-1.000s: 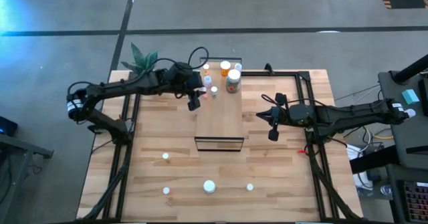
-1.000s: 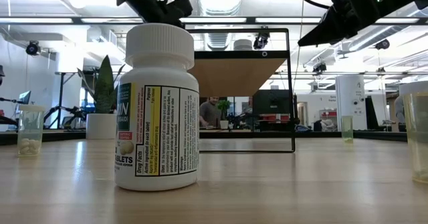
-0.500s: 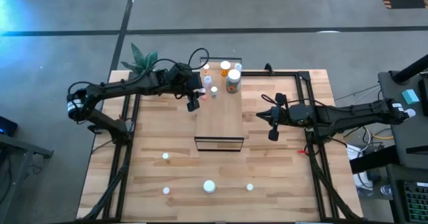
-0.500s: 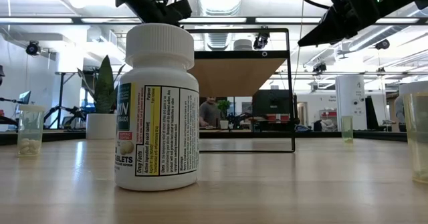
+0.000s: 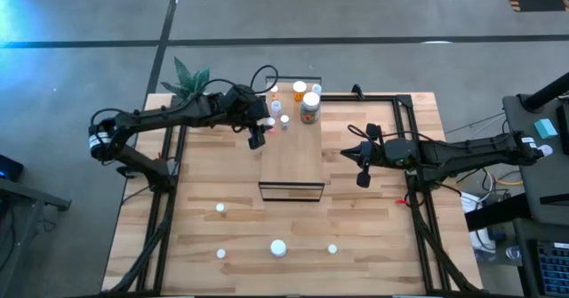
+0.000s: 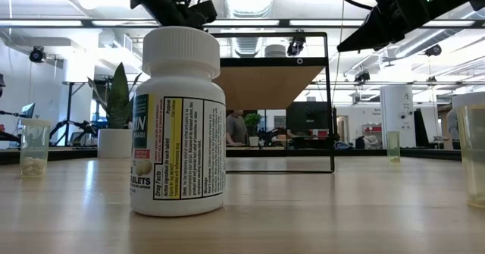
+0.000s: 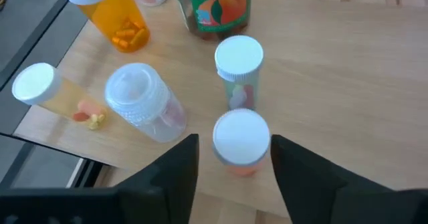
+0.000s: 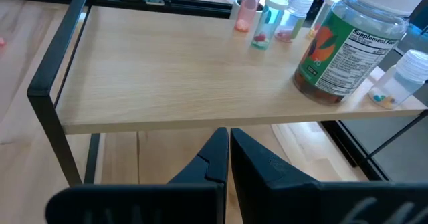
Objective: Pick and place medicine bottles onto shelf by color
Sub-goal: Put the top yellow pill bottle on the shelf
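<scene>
The left gripper (image 7: 231, 158) has spread open around a bottle (image 7: 241, 142) just set on the shelf (image 5: 292, 160); several table bottles remain, right gripper (image 8: 229, 158) shut.

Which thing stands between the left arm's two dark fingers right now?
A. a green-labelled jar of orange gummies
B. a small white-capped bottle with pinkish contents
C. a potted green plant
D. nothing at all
B: in the left wrist view the small white-capped bottle stands upright on the light wood shelf between the left tool's spread fingers, with a gap on each side.
</scene>
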